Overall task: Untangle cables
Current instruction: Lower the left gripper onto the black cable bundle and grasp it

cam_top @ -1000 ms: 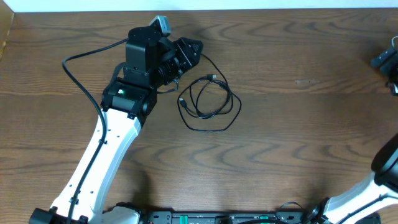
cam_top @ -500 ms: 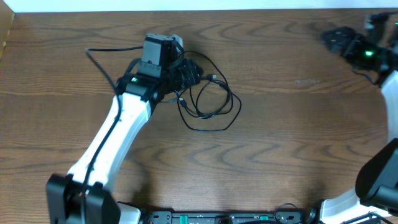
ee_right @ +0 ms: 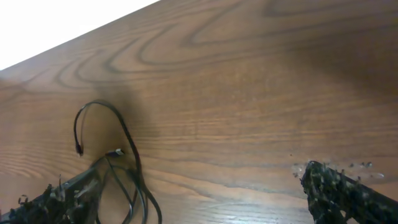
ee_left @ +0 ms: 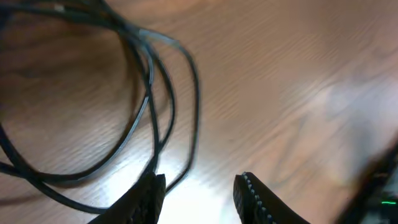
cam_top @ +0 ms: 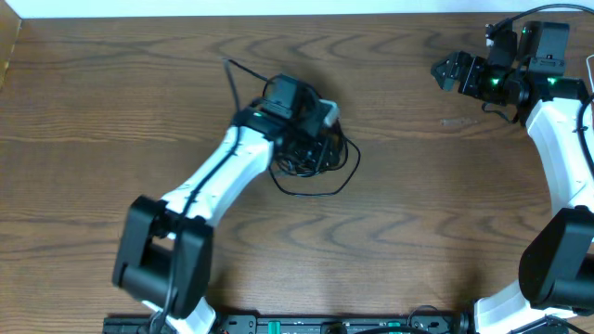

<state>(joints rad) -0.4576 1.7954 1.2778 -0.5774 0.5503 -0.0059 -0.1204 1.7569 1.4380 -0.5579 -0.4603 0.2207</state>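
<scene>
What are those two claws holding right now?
Nothing visible. The left gripper is open above the black cable, gap empty; the right gripper is open, well away.

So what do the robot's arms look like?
The left arm and right arm are white with black joints and green lights. The left hand and right hand are black, two fingers each. A black wire loops off the left arm.

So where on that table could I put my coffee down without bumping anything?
The table is bare along the near side right of the left arm, on its left end, and between the black cable and the right hand. Crowded mid-table, where the left hand hangs over the cable loops, and at the right end, where the right arm is.
</scene>
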